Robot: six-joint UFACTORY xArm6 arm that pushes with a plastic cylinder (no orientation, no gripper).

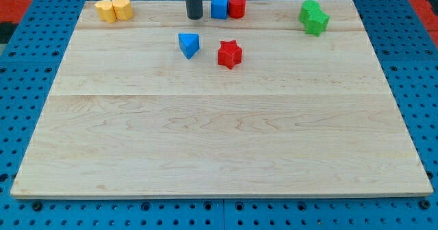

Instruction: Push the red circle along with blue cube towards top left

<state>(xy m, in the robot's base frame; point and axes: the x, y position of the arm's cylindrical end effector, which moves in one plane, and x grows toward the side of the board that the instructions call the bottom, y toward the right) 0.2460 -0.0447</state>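
The red circle (237,6) stands at the view's top, touching the right side of the blue cube (219,6). My tip (195,16) rests on the board just left of the blue cube, with a small gap between them. The dark rod rises from it out of the view's top.
A blue triangular block (189,44) and a red star (230,54) lie below the tip. Two yellow blocks (113,9) sit at the top left. Two green blocks (313,16) sit at the top right. The wooden board (219,134) ends at a blue pegboard surround.
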